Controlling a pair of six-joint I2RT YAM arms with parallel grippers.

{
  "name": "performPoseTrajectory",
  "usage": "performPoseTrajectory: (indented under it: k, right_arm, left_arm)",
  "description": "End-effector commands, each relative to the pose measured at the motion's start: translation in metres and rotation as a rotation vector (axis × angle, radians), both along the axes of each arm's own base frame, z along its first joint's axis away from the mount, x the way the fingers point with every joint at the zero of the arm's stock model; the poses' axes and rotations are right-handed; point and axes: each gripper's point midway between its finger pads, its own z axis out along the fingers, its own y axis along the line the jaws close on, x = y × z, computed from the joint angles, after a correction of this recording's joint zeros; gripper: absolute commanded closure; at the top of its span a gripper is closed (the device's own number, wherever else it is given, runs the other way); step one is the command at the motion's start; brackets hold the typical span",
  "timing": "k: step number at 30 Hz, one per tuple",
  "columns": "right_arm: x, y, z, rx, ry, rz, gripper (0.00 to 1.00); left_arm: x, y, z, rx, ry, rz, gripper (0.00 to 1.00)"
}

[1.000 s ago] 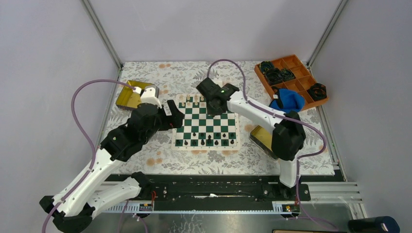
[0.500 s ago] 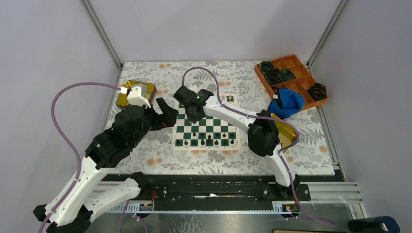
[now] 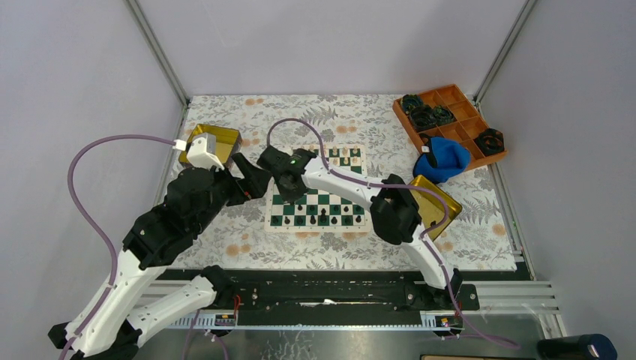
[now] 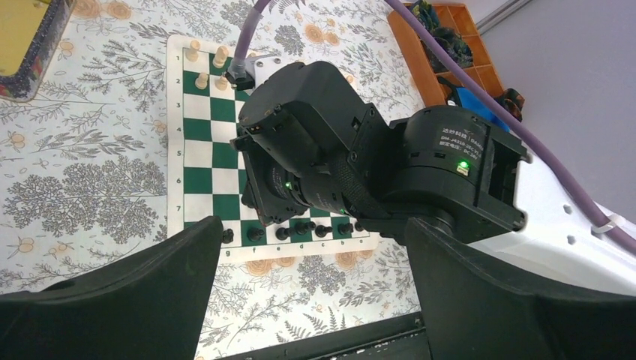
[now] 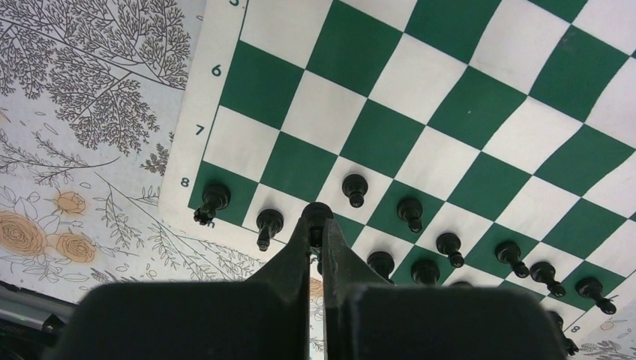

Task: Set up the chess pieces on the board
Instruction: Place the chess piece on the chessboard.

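Ok so nearest the arms is the black end of the board (image 5: 450,161), and that's where it's all happening. The right gripper (image 5: 316,229) is squeezed shut with what looks like a small black piece (image 5: 316,211) pinched right at its tips. Only the rounded top shows from the wrist cam, so I can't tell which kind it is. You're looking almost straight down its length, so I'd say it's hanging upright, long axis in line with the fingers.

The bit that matters: the tips sit over the second row, about the second square in from the corner marked 8. The corner piece (image 5: 212,202) and its neighbour (image 5: 268,223) stand to one side and another back-row piece (image 5: 381,262) to the other. The back-row square between already has a piece too. The square below the tips is free, so the drop is basically straight down, no sideways travel. Worth noting the two second-row squares on the corner side are bare, and the pawns (image 5: 409,211) only begin after them.

The left gripper (image 3: 253,175) is spread wide with nothing in it, hovering just off the board's left edge, so the right arm is clearly the one on the job.

Farther out, cream pieces (image 3: 341,156) sit along the far edge, and a gold tin (image 3: 221,139) lies beyond the left arm.
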Motion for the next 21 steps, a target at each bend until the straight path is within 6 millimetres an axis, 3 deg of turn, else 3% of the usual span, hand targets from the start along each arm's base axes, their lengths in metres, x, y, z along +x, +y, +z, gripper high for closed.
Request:
performPoseTrajectory:
  k: [1, 14, 21]
  right_arm:
    - [-0.005, 0.011, -0.002, 0.018, 0.015, 0.050, 1.00]
    - [-0.010, 0.027, -0.024, 0.028, 0.055, 0.082, 1.00]
    - [-0.008, 0.032, -0.026, 0.032, 0.058, 0.084, 1.00]
  left_arm:
    - [-0.003, -0.003, 0.002, -0.033, 0.006, -0.005, 0.01]
    - [-0.003, -0.005, 0.004, -0.032, 0.006, -0.021, 0.01]
    - [-0.004, -0.006, 0.003, -0.030, 0.007, -0.030, 0.01]
